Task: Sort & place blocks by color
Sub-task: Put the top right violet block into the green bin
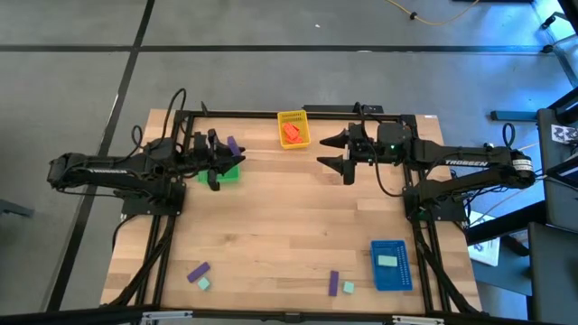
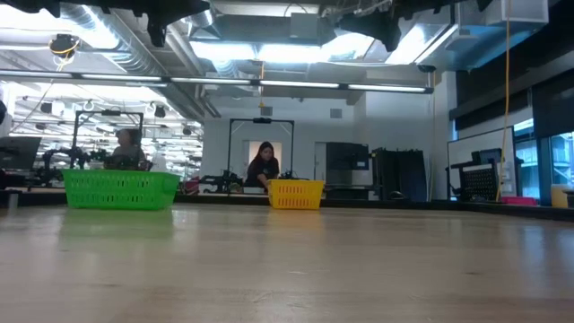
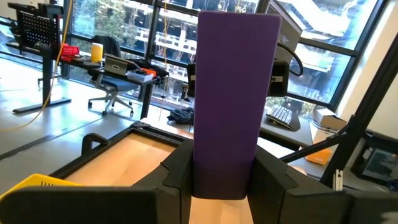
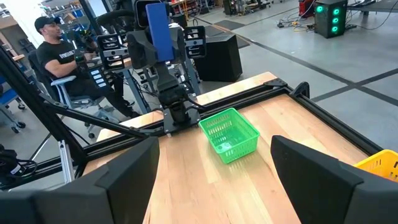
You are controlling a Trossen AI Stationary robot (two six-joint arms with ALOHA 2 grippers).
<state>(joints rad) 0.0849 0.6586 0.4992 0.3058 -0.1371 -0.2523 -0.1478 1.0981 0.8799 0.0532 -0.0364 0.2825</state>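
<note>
My left gripper [image 1: 222, 157] hangs above the green tray [image 1: 228, 172] near the table's far left and is shut on a purple block [image 3: 233, 93]. The right wrist view shows that block [image 4: 158, 26] standing high above the green tray [image 4: 229, 134]. My right gripper [image 1: 329, 152] is open and empty, right of the yellow tray [image 1: 293, 129], which holds orange-red blocks [image 1: 291, 133]. The blue tray [image 1: 390, 275] near the right front holds a mint block [image 1: 387, 261]. Two purple blocks [image 1: 198, 271] [image 1: 333, 283] and two mint blocks [image 1: 204, 283] [image 1: 348, 287] lie loose along the near edge. My left gripper pinches the purple block by its lower end [image 3: 224, 177] between the two fingers [image 3: 177, 180], one on each long side. The rest of the block stands out past the fingertips, roughly upright. It is lifted clear, above the green tray.
The table's middle is bare wood [image 1: 289, 208]. A black frame rail [image 1: 298, 112] runs along the far edge. In the low view the green tray [image 2: 121, 188] and yellow tray [image 2: 296, 193] stand at the far side. People sit in the room beyond the table [image 4: 59, 56].
</note>
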